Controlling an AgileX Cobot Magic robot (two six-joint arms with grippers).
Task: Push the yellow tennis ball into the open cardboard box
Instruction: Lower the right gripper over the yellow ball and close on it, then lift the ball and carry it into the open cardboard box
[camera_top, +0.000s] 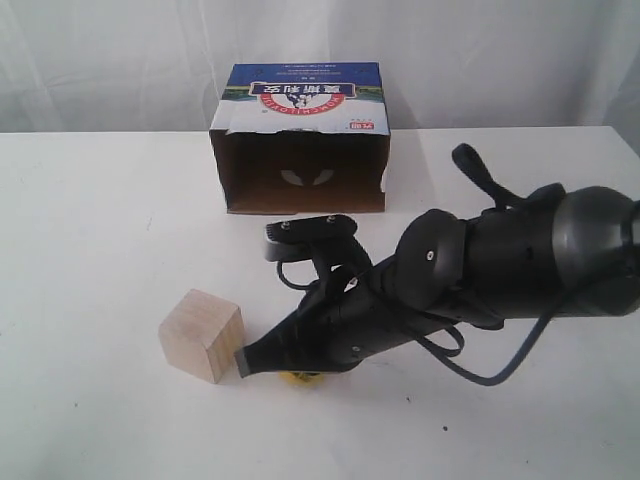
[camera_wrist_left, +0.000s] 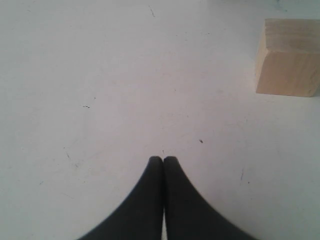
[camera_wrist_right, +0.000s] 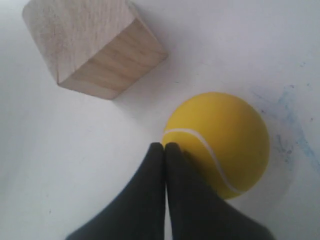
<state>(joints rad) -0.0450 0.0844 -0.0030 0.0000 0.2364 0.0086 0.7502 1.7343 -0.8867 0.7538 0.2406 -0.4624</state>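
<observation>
The yellow tennis ball lies on the white table, and my right gripper is shut, empty, with one finger resting against the ball's side. In the exterior view only a sliver of the ball shows under the right gripper, which reaches across from the right. The open cardboard box lies at the back of the table, its dark opening facing the ball and its blue, white and red printed side on top. My left gripper is shut on nothing above bare table; it does not appear in the exterior view.
A pale wooden cube stands just left of the right gripper's tip, close to the ball, and also shows in the left wrist view. A white curtain hangs behind the table.
</observation>
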